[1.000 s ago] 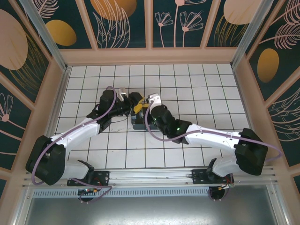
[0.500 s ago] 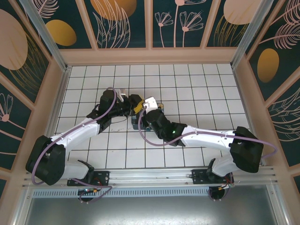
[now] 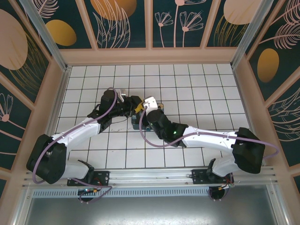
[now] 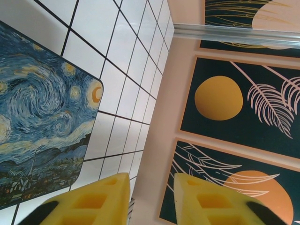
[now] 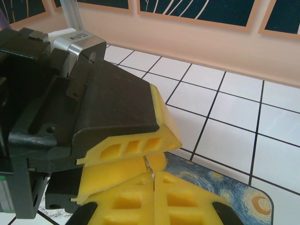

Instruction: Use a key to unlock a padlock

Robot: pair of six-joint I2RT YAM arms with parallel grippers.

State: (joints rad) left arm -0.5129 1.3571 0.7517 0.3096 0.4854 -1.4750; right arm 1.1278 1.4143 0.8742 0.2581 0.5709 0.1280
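Crowding over the starry-night box (image 4: 42,136), the clenched right gripper (image 5: 152,176) sits just beside the left gripper (image 4: 151,187), whose jaws stand apart.

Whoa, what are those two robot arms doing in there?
They are working over a box printed with a swirly blue starry-night painting on the white tiled floor. The right pincer is pinched shut on what looks like a thin silvery key. The left pincer, yellow fingers apart, sits right next to it.
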